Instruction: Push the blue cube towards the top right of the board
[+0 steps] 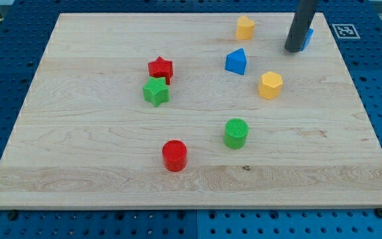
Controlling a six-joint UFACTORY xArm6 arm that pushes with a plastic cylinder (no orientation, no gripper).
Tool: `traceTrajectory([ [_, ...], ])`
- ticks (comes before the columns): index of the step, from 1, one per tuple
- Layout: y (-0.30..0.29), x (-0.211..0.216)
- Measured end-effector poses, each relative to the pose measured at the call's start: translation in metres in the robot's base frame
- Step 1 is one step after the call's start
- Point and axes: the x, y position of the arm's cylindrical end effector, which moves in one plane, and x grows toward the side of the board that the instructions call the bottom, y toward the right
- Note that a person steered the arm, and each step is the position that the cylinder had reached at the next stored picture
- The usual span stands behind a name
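The blue cube (308,37) sits directly behind my tip (293,50), on its right in the view, so close that the two seem to touch, though I cannot be sure. My rod hides most of it; only a thin strip of its right side and one corner shows. That strip is bright blue and seems to rest flat on the surface (98,166), close to its top right corner.

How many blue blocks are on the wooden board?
2. A blue triangular block lies right of centre near the view's top; a blue cube, mostly hidden behind my tip, sits at the top right.
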Motion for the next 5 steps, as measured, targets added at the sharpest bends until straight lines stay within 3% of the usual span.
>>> traceTrajectory([
  [5,0.026,-0.020],
])
